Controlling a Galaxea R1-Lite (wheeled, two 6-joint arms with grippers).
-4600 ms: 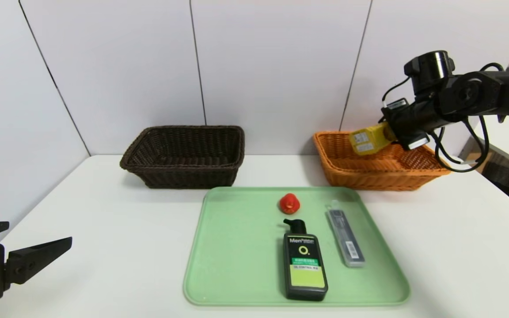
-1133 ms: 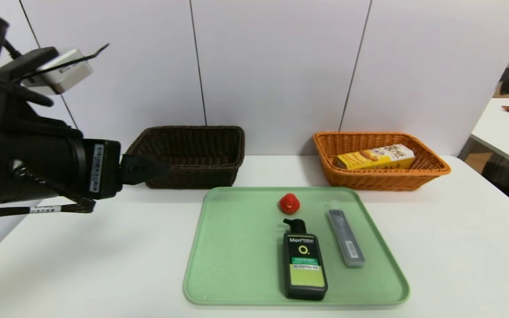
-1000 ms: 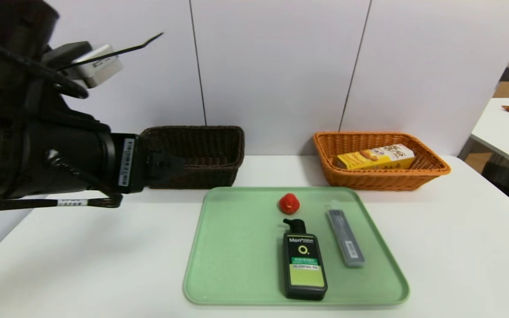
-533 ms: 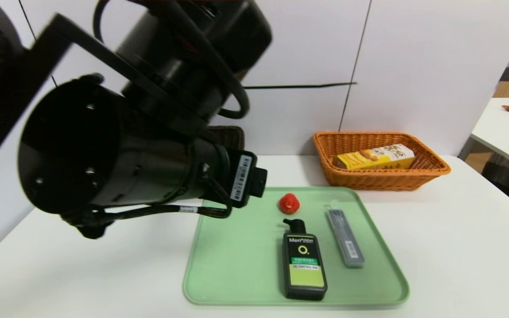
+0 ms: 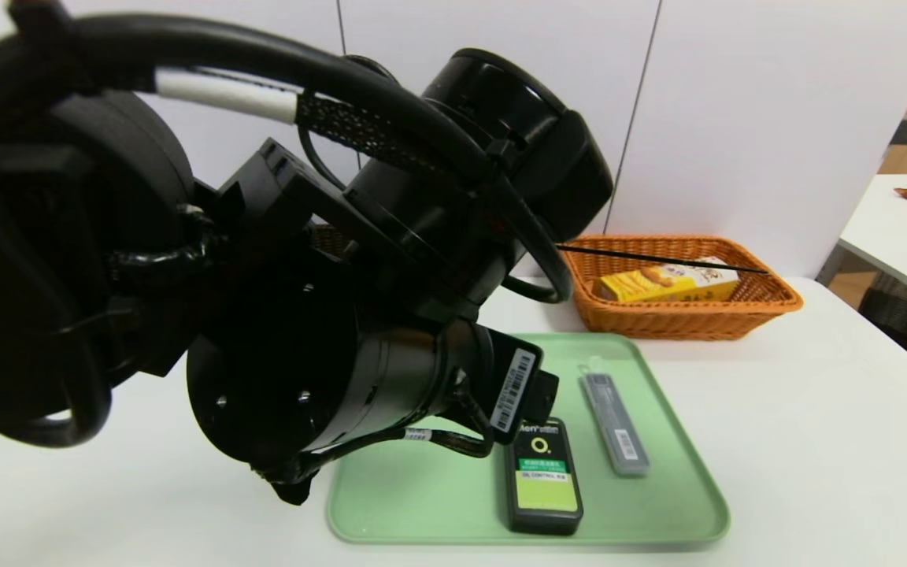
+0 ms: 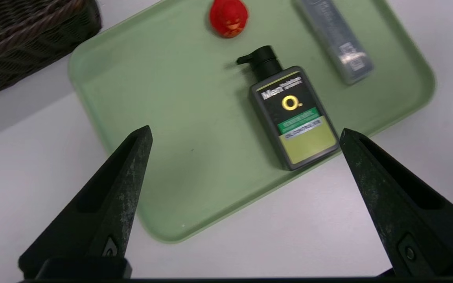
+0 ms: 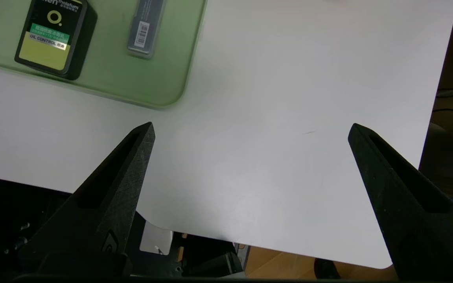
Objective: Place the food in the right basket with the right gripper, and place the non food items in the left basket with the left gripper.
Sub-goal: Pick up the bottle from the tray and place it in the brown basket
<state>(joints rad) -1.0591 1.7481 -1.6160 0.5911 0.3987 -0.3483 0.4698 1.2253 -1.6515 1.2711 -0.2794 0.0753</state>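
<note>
The left tool [image 6: 244, 135] hangs over the near edge of the tray [image 6: 104, 98], fingers wide apart and empty, aimed between the tray's bare middle and the bottle [image 6: 293, 114]. The bottle lies flat near the tray's near edge, pump pointing to the far edge, where the red toy [image 6: 228, 17] sits. The grey case [image 6: 334, 43] lies along the right edge, just beside the bottle.

Likely risks: the bottle lies flat on a smooth tray, so fingers closing off-centre could skid it toward the case or push the tray along the tabletop. The pump neck is narrow, so a grip there may let the bottle swing. The arm fills much of the head view, hiding the toy and most of the dark basket [image 6: 18, 43], so aim rests on the wrist view.

The orange basket [image 5: 768, 303] at the far right holds a yellow snack box [image 5: 666, 283]. What the dark basket holds cannot be told.

The right tool [image 7: 250, 135], fingers also apart and empty, hovers off the tabletop's near right corner.
</note>
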